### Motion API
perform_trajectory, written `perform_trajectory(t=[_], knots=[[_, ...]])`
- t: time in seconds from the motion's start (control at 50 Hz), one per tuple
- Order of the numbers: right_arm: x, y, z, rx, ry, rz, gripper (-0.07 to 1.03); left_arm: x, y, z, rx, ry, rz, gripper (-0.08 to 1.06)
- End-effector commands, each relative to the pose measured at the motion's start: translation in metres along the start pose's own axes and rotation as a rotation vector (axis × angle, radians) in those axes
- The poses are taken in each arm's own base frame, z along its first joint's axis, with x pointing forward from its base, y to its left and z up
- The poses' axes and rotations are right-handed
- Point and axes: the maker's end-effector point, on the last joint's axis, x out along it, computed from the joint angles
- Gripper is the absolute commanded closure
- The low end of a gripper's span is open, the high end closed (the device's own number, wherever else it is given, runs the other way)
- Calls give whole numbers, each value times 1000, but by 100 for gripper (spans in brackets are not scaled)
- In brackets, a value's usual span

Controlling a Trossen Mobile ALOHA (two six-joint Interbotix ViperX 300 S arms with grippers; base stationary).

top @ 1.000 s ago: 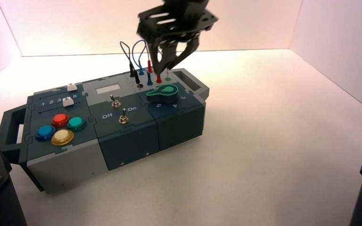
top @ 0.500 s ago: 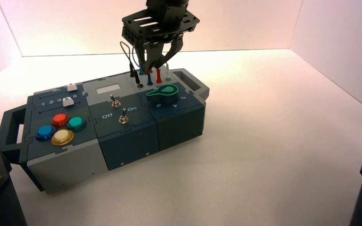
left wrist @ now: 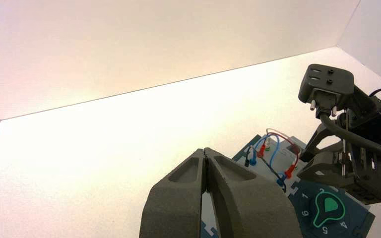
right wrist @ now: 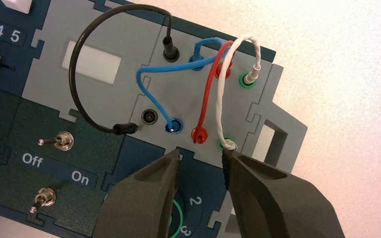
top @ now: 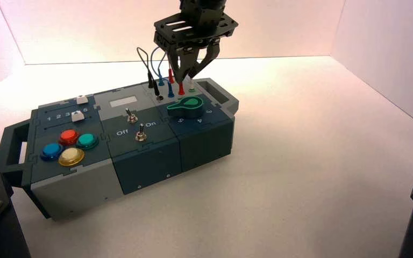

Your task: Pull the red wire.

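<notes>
In the high view, the red wire (right wrist: 208, 91) is seated in red sockets toward the box's (top: 158, 153) two o'clock edge. Above it, the right gripper (top: 186, 80) is held, fingers parted and ungripping. Open desk (top: 306, 145) is spread from two to five o'clock. The left gripper (left wrist: 204, 151) is parked outside that view, fingers closed together.
</notes>
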Motion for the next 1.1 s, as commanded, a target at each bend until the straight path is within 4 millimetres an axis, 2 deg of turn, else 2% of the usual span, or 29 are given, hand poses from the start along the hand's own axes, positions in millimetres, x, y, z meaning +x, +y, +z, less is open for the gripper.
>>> perform_trajectory(t=[0.02, 0.52, 0.9, 1.1], knots=[[-12, -3, 19, 3, -55, -3, 49, -2, 1, 12, 0, -27, 5, 101], [-7, 9, 17, 33, -37, 30, 54, -3, 1, 13, 0, -31, 5, 101], [-4, 12, 29, 34, -54, 36, 55, -5, 1, 14, 1, -41, 5, 101], [2, 12, 29, 34, -43, 35, 57, -5, 1, 15, 1, -44, 5, 101]])
